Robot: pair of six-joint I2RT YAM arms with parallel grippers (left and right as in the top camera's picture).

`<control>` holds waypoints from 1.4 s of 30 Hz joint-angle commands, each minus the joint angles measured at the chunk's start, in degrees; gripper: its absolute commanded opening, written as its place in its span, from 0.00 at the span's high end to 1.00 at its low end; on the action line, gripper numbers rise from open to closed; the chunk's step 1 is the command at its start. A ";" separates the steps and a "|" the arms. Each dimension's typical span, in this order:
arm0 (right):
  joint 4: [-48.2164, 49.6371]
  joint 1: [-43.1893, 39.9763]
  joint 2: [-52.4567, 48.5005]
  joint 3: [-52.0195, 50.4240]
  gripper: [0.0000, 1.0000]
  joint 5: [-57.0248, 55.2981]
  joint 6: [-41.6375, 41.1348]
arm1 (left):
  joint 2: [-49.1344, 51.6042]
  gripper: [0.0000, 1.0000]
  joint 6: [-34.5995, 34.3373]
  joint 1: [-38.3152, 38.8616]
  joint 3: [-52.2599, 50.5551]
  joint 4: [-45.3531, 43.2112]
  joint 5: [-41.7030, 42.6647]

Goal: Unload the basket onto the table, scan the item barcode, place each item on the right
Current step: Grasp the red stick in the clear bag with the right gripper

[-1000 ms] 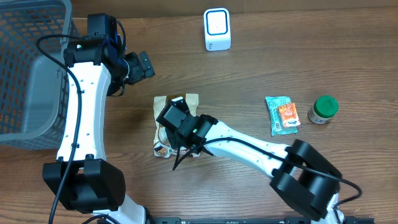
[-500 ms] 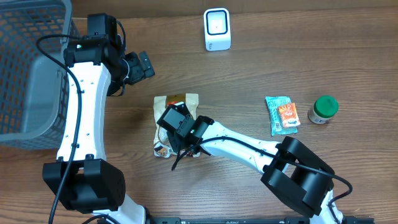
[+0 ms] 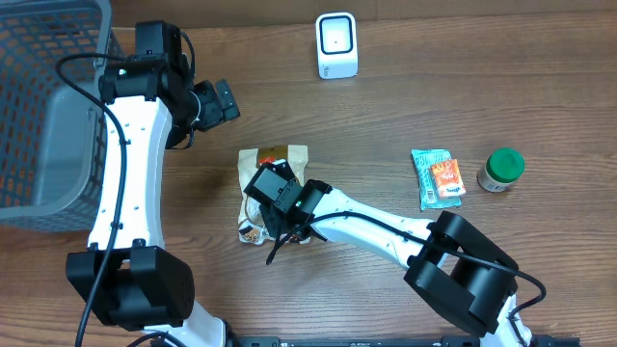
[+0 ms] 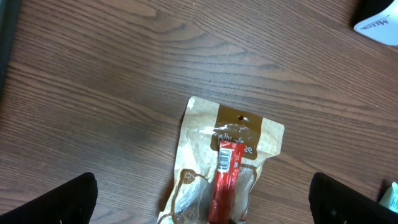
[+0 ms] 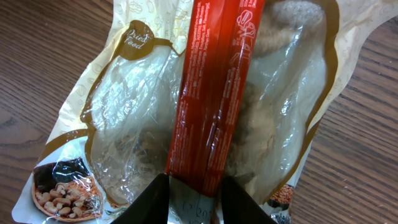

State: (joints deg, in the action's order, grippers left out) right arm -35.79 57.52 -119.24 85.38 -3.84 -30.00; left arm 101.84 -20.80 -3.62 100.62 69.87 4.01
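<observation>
on brown wooden desk (image 3: pixel 482 96), near its middle, pinched long red plastic packet (image 5: pixel 211 93) atop clear tan-edged pouch (image 5: pixel 124 112) in right claw (image 5: pixel 198 190); held left claw (image 4: pixel 205 196) spread wide.

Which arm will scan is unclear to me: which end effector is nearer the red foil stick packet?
Right. The right end effector pinches the red foil stick packet at one end; the left end effector hangs open, apart, up-left of it.

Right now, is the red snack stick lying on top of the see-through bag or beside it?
On top. The red stick lies flat along the middle of the bag, with clear plastic showing on both sides of it.
</observation>
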 commanded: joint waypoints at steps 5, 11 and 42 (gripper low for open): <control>0.72 0.28 -0.48 -1.55 0.77 0.09 -1.09 | -1.18 0.00 0.68 0.37 0.74 -0.02 -0.15; 3.37 0.28 -0.48 -4.50 0.79 0.09 -1.73 | -1.18 0.00 0.68 0.37 0.74 -0.02 -0.15; -1.64 -1.03 13.00 -4.20 0.96 0.48 6.75 | -1.18 0.00 0.68 0.37 0.74 -0.02 -0.15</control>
State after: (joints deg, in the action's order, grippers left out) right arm -36.86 56.73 -113.19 80.97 -3.20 -26.87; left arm 101.84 -20.80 -3.62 100.62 69.87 4.01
